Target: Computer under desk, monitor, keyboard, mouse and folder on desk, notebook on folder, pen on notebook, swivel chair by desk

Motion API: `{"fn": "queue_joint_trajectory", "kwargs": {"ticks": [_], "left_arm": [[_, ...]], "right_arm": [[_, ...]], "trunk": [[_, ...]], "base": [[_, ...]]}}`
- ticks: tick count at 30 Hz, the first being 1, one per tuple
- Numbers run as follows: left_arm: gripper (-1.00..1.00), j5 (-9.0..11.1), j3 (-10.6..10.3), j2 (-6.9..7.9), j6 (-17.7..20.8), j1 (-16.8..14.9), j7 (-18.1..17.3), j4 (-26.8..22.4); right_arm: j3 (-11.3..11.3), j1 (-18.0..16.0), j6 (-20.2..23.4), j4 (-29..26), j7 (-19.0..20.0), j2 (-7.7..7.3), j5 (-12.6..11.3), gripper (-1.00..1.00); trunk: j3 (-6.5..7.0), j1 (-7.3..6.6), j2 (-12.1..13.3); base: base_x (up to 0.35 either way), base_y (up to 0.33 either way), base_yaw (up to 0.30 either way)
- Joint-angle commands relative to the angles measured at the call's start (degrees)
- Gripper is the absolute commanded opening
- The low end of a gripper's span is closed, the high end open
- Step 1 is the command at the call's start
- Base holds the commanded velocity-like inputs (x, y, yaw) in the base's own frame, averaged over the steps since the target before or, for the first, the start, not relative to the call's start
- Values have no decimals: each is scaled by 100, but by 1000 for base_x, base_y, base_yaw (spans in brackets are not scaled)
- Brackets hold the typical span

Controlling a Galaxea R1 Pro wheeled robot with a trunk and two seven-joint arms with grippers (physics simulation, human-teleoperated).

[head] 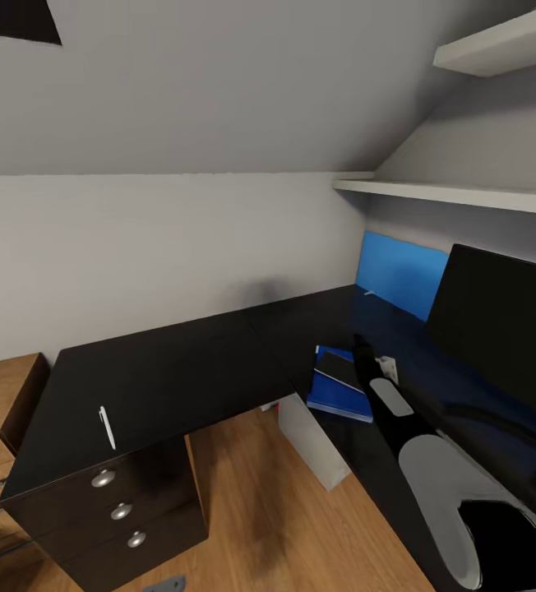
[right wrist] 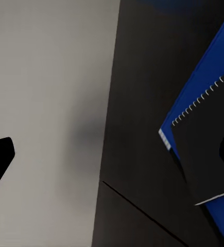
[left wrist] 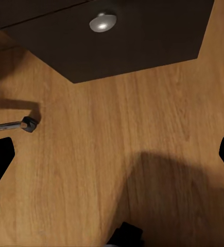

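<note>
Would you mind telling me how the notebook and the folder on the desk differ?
The notebook is black with a spiral binding; the folder is bright blue. The notebook is smaller and lies on top; the folder lies beneath, showing past its edges. Both lie flat on the black desk.

We've got loads of open desk (head: 177,362) on the left wing, just the pen (head: 107,427) near its front edge. Right wing's tighter: monitor (head: 498,329) along the wall, folder (head: 339,395) and notebook (head: 340,370) stacked by the edge, shelf (head: 457,194) overhead.
</note>
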Motion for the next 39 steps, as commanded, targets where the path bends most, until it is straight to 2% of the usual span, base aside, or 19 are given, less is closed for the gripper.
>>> {"fn": "queue_joint_trajectory", "kwargs": {"ticks": [1,9,15,21,22,25,26,27,30,36,39], "left_arm": [[100,59,-49,6,-43,-7,33,14],[100,52,-52,6,-46,-7,33,89],[100,51,-52,6,-47,-7,33,100],[100,51,-52,6,-47,-7,33,104],[100,53,-52,6,-47,-7,33,107],[100,56,-52,6,-47,-7,33,108],[100,57,-52,6,-47,-7,33,109],[100,58,-52,6,-47,-7,33,109],[100,56,-52,6,-41,-7,33,110],[100,58,-52,6,-44,-7,33,110],[100,54,-52,6,-46,-7,33,124]], "right_arm": [[-8,12,-13,-22,11,5,-48,100],[4,71,-6,-100,9,3,-48,100],[490,123,-20,-195,5,143,-48,100],[757,314,-42,-454,-11,378,-40,100],[810,416,-66,-579,-18,482,24,100],[833,457,-75,-624,-31,549,165,100],[852,473,-78,-634,-48,594,302,100],[871,486,-81,-638,-97,669,545,100],[885,499,-83,-629,-201,769,852,100],[900,507,-84,-583,-346,878,1157,100],[916,508,-84,-569,-375,893,1210,100]], "trunk": [[-6,0,-3],[-6,0,-3],[-6,0,-3],[-6,0,-3],[-6,0,-3],[-6,0,-3],[-6,0,-3],[-6,0,-3],[-6,0,-3],[-6,0,-3],[-6,0,-3]], "base": [[0,0,0],[0,0,0],[0,0,0],[0,0,1],[0,0,80],[0,0,130],[0,0,183],[0,0,214],[0,0,227],[0,0,241],[0,0,245]]}}
